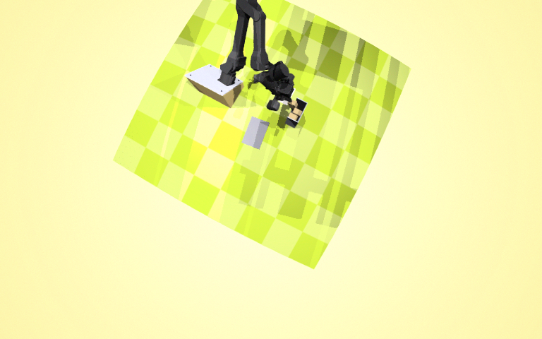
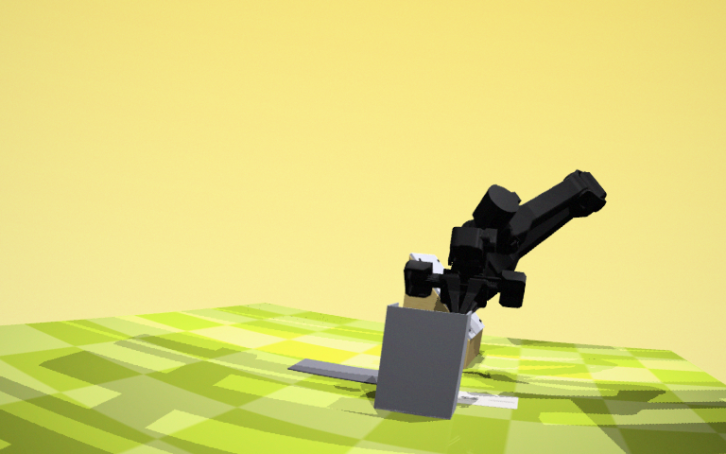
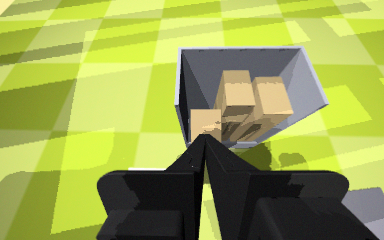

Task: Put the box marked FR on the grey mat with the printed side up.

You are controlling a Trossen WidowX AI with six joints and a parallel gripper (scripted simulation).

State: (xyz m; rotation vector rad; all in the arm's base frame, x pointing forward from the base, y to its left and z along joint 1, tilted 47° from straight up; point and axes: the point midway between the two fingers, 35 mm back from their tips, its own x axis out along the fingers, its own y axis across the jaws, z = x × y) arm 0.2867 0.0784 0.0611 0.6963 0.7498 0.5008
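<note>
The dark-walled grey bin (image 1: 291, 122) (image 2: 420, 358) (image 3: 240, 48) holds three tan boxes. In the wrist view, the left box (image 3: 206, 122) stands nearest my fingertips, the middle box (image 3: 239, 94) is beyond it, and the right box (image 3: 272, 95) looks slanted. No reach code is readable, so I cannot tell which box is FR. My gripper (image 3: 204, 139) (image 2: 464, 310) is shut with nothing between its fingers. Its tips are at the bin's near side, by the left box; contact is unclear. The grey mat (image 1: 252, 133) (image 2: 332, 369) (image 3: 372, 205) bears no box.
The arm's base stands on a white-topped block (image 1: 212, 78) with tan sides. A flat white sheet (image 2: 494, 403) (image 3: 147, 169) lies beside the bin and is partly hidden by the gripper in the wrist view. The floor is green checkered with patchy shadows.
</note>
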